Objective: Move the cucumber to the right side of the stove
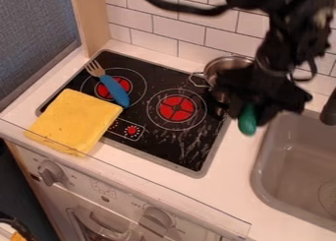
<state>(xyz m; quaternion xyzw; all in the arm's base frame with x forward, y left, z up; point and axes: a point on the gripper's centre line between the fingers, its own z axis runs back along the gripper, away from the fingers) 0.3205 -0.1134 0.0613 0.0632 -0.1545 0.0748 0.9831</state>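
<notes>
Cucumber in the claw, right beside the stove!

And the claw (pixel 248 111) has it, clamped on the green cucumber (pixel 247 123), whose rounded end pokes out below, pointing down towards the front. They're over the strip of bench (pixel 226 188) between the stove (pixel 187 151) and the grey sink (pixel 270 136), at the stove's right edge; whether the cucumber touches the bench, I cannot tell.

Behind the claw, there's the metal pot (pixel 224 64) at the stove's back right, partly hidden. Over on the left, the blue-handled fork (pixel 113 87) lies across the back left burner, prongs towards the back, handle end right by a corner of the yellow cloth (pixel 75 121). That cloth sprawls over the stove's front left corner and onto the bench.
</notes>
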